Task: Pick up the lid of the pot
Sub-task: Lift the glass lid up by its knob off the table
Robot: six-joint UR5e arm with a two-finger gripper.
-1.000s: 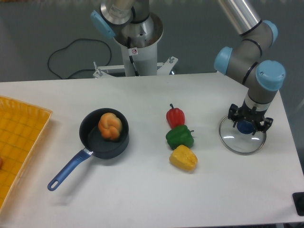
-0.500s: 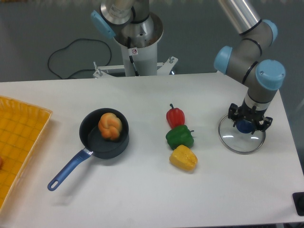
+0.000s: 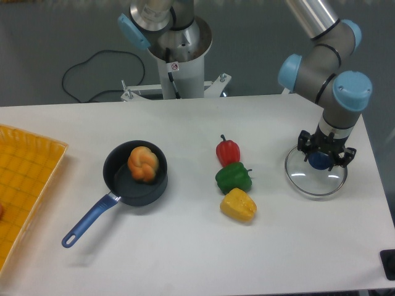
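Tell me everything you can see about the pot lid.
The pot lid is round and clear, apparently glass, with a thin, shiny rim that looks metallic and a dark blue knob at its middle. It is knob side up, roughly level, at the right side of the picture, beyond the yellow pepper. The gripper has its fingers either side of the knob, seemingly closed on it, and hides part of the lid. Whether the rim touches the table is unclear.

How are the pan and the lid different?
The pan is black, but the lid is see-through. The pan has a long blue handle; the lid has a blue knob, held by the gripper. Both are round.
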